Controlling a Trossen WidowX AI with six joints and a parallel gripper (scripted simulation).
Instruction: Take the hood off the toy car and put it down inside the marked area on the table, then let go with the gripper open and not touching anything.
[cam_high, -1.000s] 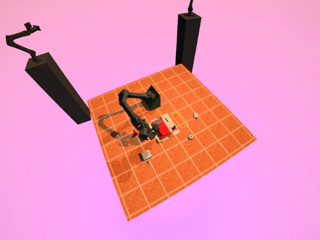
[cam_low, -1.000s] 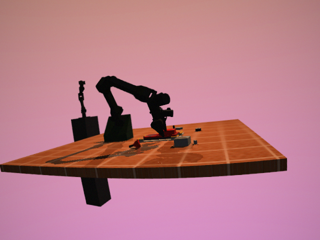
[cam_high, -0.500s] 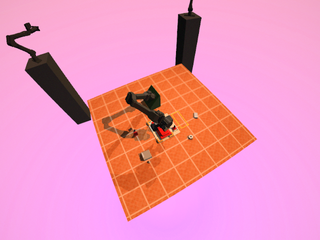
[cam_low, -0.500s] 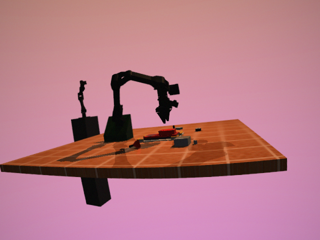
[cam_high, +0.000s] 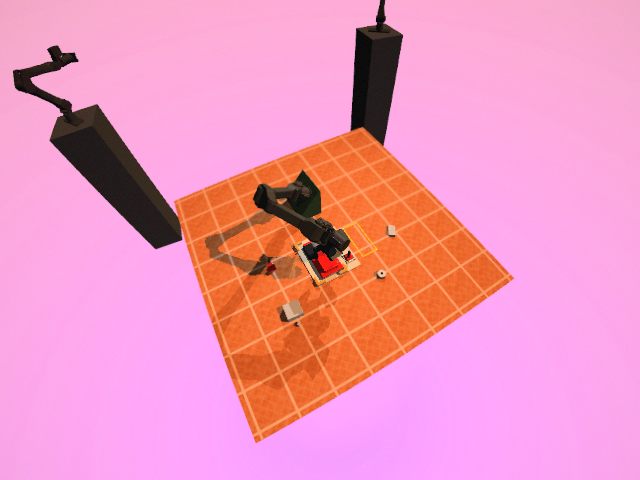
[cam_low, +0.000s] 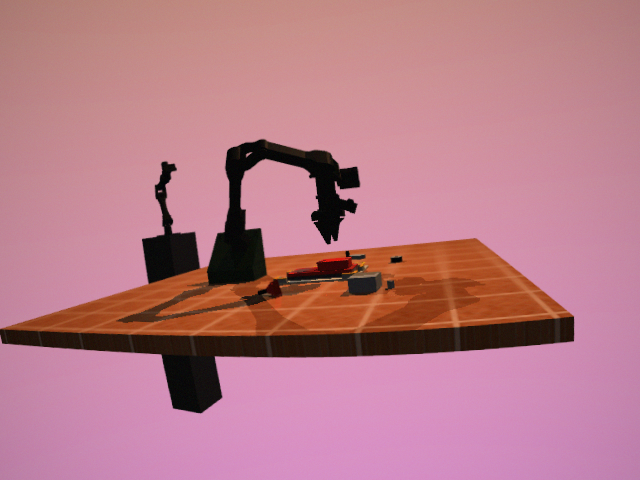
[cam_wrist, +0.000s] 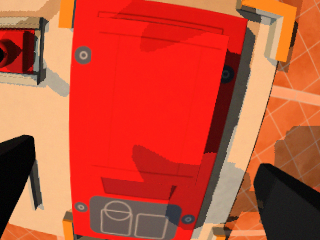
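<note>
The toy car (cam_wrist: 80, 165) (cam_low: 301, 272) is red and lies on a pale board. Its hood (cam_wrist: 155, 100) (cam_low: 334, 265) (cam_high: 325, 263) is a raised red block on top of the car, with a grey panel with line drawings beside it. My gripper (cam_wrist: 147, 162) (cam_low: 331, 241) is open and empty, pointing down above the car and hood, touching neither. In the wrist view its fingers stand to either side of the hood's near part. The marked area (cam_high: 366, 236) is a thin yellow outline on the table, just beyond the board; the arm partly covers the space near it.
The pale board (cam_wrist: 30, 110) has orange corner brackets (cam_wrist: 286, 32) and a small holder with a red piece (cam_wrist: 15, 50). A grey box (cam_high: 293, 310) (cam_low: 364, 283), a red piece (cam_high: 270, 266) (cam_low: 275, 288), a white round part (cam_high: 381, 274) and a small pale block (cam_high: 391, 230) stand around.
</note>
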